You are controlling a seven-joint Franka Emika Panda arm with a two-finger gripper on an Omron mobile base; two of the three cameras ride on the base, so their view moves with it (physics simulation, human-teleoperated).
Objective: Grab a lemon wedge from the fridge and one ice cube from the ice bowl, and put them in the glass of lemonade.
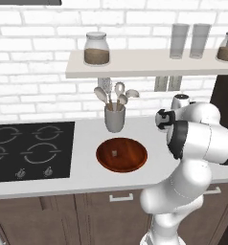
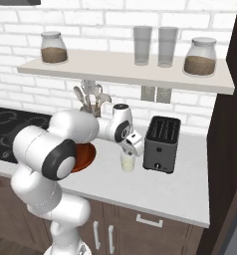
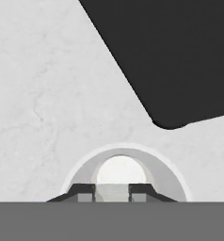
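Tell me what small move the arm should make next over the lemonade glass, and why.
Probably open the pincer. It hangs right above the glass by the toaster, and a small pale piece seems pinched between its tips, so letting go should drop it into the drink.

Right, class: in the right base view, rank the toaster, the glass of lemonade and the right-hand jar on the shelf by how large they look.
1. black toaster
2. right-hand jar
3. glass of lemonade, partly covered by the gripper
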